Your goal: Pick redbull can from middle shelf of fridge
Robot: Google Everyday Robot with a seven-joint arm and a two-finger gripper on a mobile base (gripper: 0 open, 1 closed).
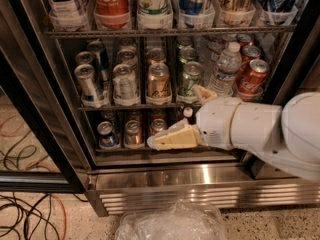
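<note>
The redbull can (89, 83) stands upright in the front row at the left end of the middle shelf (131, 106). The claw (176, 116) is spread wide and empty, level with the bottom shelf. The can lies up and left of it.

Redbull can (88, 84) noted upright, slim, silver-blue, at front left of middle shelf (135, 106) in fridge (165, 179). Gripper (176, 116) positioned lower right, fingers spread, well apart from can.

Floor (75, 223): fridge (200, 181), cables (22, 216), plastic bag (170, 226); claw (176, 116) at fridge.
</note>
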